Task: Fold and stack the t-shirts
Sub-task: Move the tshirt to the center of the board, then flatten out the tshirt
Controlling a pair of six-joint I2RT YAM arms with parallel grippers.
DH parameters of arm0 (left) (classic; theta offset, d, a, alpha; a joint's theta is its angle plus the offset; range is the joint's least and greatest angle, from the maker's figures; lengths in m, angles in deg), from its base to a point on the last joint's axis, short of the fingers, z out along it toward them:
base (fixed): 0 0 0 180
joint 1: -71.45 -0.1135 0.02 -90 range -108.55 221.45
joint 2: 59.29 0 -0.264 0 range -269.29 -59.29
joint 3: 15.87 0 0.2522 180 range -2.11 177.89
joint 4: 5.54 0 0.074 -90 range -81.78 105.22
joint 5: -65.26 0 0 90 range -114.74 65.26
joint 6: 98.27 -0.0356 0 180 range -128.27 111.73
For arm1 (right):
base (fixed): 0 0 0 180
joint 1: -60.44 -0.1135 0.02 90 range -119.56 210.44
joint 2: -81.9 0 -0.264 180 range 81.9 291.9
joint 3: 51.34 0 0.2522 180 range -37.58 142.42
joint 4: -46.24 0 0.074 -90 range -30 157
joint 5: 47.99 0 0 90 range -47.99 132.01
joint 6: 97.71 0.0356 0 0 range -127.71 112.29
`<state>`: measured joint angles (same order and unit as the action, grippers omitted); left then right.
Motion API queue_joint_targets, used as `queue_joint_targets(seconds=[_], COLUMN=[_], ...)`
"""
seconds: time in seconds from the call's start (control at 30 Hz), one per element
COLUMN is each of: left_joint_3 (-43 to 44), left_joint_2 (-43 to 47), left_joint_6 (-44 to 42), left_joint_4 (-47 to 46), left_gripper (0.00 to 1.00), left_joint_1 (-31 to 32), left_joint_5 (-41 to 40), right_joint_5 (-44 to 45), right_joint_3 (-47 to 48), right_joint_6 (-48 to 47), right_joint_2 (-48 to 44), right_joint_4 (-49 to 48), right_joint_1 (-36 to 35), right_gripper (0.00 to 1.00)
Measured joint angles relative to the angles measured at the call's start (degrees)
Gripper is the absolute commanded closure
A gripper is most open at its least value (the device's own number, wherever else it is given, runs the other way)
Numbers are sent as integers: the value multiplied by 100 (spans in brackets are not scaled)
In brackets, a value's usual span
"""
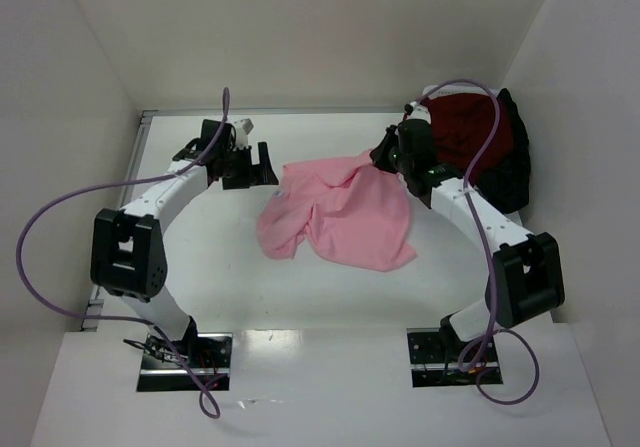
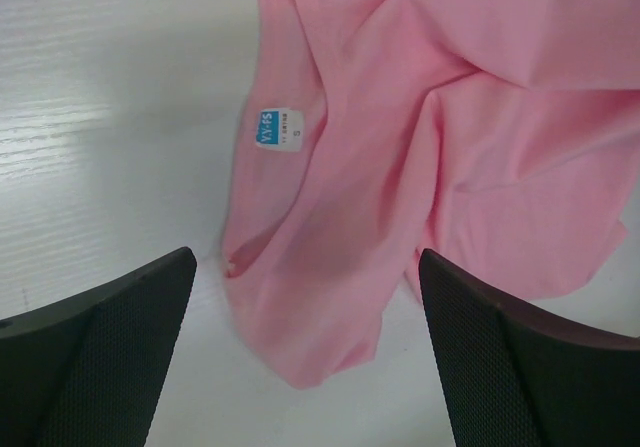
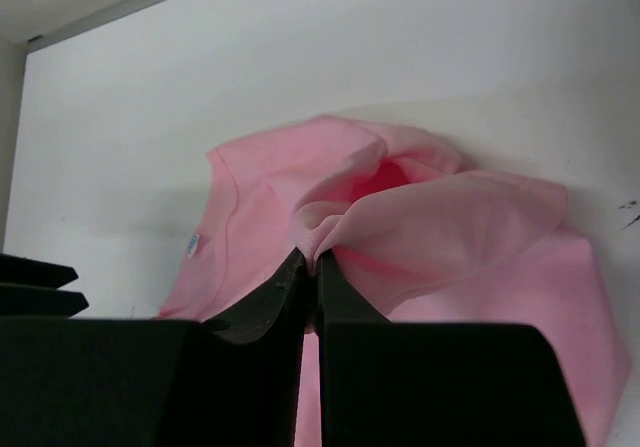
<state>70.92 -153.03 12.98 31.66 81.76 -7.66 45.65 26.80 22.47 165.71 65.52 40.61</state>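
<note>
Lying crumpled mid-table [image 1: 200, 267], one pink t-shirt [image 1: 340, 217]; sleeves and hem lost in its folds.

Neck label [image 2: 279, 128]: white, with a blue patch whose white letters read roughly "YY-FS"; an "S" beside it, other print too small to read.

Right gripper [image 3: 312, 267]: fingers pressed together on a raised fold at the shirt's far right edge.

Left gripper [image 2: 305, 297]: fingers spread wide, holding nothing, above the shirt's left edge near the label.

Far right corner: dark red t-shirt [image 1: 465, 132] heaped on a black t-shirt [image 1: 512, 172], both partly hidden by the right arm and its cable.
</note>
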Motion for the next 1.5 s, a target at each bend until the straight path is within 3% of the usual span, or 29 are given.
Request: queue_joint_targets(seconds=[0.17, 0.47, 0.67, 1.1, 1.5], left_joint_3=[-17, 553, 616, 981, 1373], left_joint_2=[-623, -1652, -1974, -2533, -2997], left_joint_6=[184, 315, 492, 1115, 1510], left_joint_4=[-400, -988, -1261, -2052, -2184], left_gripper=[2, 4, 16, 20, 41], left_joint_1=[0, 120, 195, 579, 629], left_joint_5=[31, 168, 146, -820, -1646], right_joint_5=[-105, -962, -1309, -1397, -1578], right_joint_3=[-234, -343, -365, -402, -664], right_joint_6=[9, -4, -17, -20, -46], right_joint_2=[160, 734, 1226, 1139, 949], right_joint_4=[-31, -55, -28, -24, 11], right_joint_1=[0, -74, -420, -450, -450], right_gripper=[85, 88, 88, 86, 85])
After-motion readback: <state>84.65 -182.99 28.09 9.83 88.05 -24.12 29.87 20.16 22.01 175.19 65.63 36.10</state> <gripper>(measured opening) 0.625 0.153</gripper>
